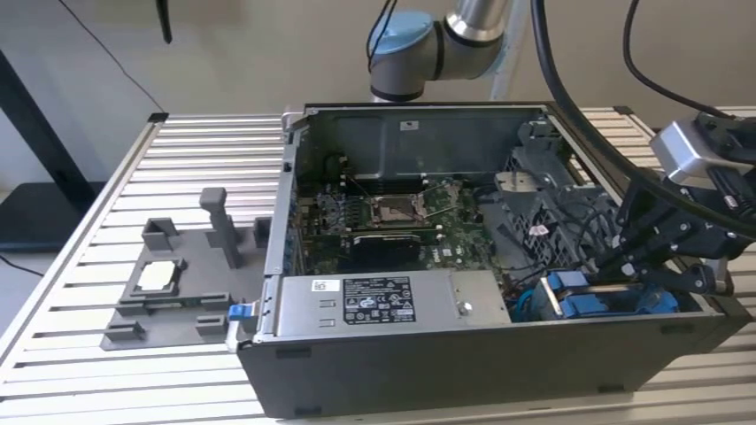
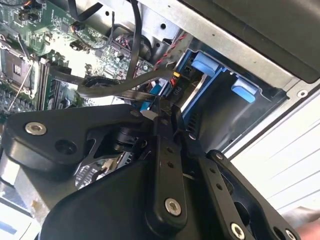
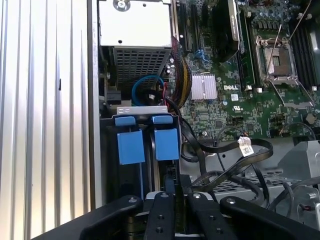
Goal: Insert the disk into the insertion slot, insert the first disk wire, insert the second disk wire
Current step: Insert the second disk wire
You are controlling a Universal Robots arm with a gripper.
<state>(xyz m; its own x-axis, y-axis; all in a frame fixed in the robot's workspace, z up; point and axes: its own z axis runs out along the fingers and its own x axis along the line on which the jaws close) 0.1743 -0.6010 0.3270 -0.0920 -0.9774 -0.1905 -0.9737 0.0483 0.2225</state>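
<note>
**Exterior view:** my black claw (image 1: 647, 266) hangs over the dark grey metal insertion slot with blue fittings (image 1: 565, 288), at the near corner of the open grey computer case (image 1: 473, 372) on the exterior view's right.

**Second wrist view:** my fingers (image 2: 165, 145) look pressed together among loose black cables (image 2: 100, 87). Whether they pinch one is hard to make out. A snagged cable could drag a plug off its socket.

**First wrist view:** the disk in its bright blue plastic carrier (image 3: 166, 144) sits in the slot, silver body and sockets hidden.
</note>
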